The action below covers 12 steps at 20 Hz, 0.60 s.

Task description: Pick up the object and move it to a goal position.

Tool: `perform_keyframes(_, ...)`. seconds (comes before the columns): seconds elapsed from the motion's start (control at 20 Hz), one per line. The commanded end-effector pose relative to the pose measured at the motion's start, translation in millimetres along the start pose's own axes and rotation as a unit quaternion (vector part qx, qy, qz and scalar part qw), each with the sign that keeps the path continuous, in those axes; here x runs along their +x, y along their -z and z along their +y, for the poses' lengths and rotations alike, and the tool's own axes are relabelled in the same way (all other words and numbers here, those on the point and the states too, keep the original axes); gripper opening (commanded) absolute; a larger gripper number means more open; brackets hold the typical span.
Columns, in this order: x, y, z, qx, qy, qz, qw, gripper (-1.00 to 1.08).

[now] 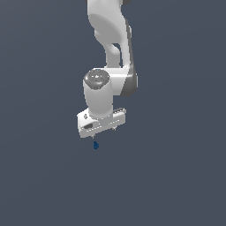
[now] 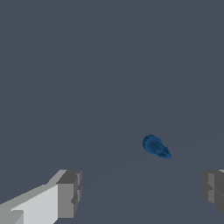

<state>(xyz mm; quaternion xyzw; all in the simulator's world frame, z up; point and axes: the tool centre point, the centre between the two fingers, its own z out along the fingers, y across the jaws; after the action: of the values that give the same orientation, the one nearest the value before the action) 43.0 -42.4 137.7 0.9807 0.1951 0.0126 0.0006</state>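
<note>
The object (image 1: 95,145) is a tiny dark blue, slightly elongated lump on the flat grey surface. My white gripper (image 1: 104,133) hangs just above it, pointing down, with the lump under the fingertip on the exterior view's left. In the wrist view the object (image 2: 155,146) lies beyond the open gripper (image 2: 141,192), within the span between the two grey fingertips (image 2: 70,192) and touching neither. The gripper is open and empty.
The plain dark grey surface (image 1: 176,176) stretches all around, with nothing else on it in either view. The white arm (image 1: 110,35) rises above the gripper towards the top of the exterior view.
</note>
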Motion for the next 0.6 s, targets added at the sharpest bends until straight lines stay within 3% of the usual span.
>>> perform_keyframes(0.0,-0.9,-8.7,10.1,0.000,0.029,-0.003,0.9996,1.00)
perform_keyframes(0.55,-6.2,-37.7,42.6,0.004,0.119,-0.010,0.9928,1.00)
